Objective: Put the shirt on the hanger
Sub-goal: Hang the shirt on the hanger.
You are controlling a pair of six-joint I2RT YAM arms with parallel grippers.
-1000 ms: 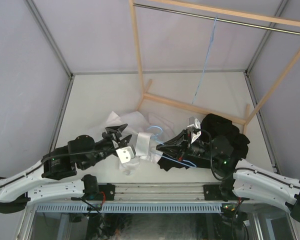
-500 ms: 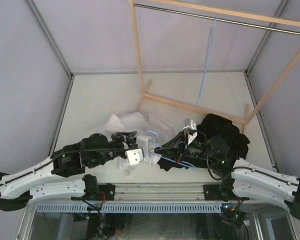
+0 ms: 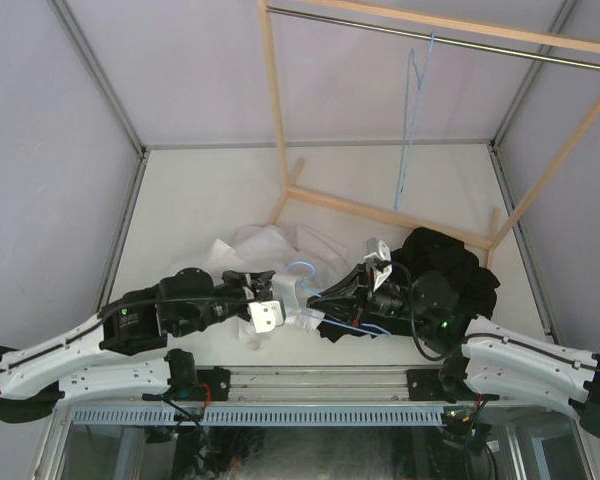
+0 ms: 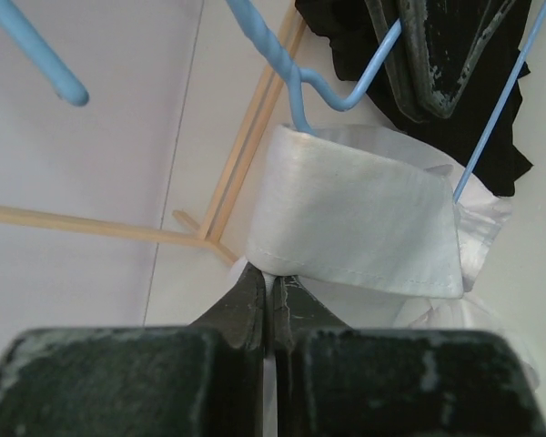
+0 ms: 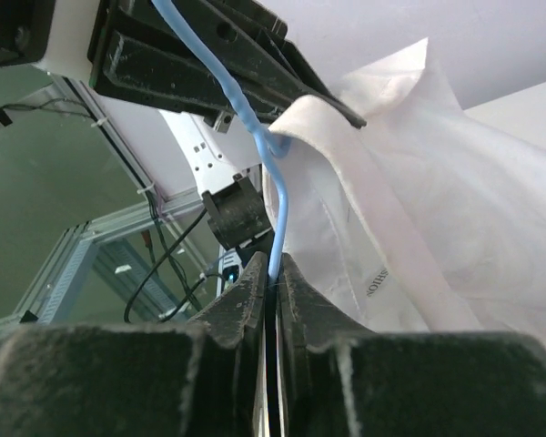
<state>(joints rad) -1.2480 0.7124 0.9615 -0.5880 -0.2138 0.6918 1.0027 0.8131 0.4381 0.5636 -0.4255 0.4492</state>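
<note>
The white shirt (image 3: 265, 245) lies crumpled on the table at the near middle. My left gripper (image 3: 283, 292) is shut on its collar; in the left wrist view the jaws (image 4: 271, 280) pinch white fabric just under the collar band (image 4: 355, 223). My right gripper (image 3: 317, 297) is shut on the light blue hanger (image 3: 301, 268), tip to tip with the left one. In the right wrist view the jaws (image 5: 273, 273) clamp the hanger wire (image 5: 275, 196), and one arm of the hanger runs into the collar opening of the shirt (image 5: 419, 209). The hanger's hook (image 4: 282, 64) pokes out above the collar.
A black garment (image 3: 445, 265) lies heaped under and behind my right arm. A wooden rack frame (image 3: 380, 213) stands at the back with a metal rod (image 3: 460, 42). A second blue hanger (image 3: 408, 120) hangs from the rod.
My left gripper, open a second ago, has moved right to the collar and shut on it. My right gripper has held the hanger nearly still at the collar. The hanger on the rod swings.
</note>
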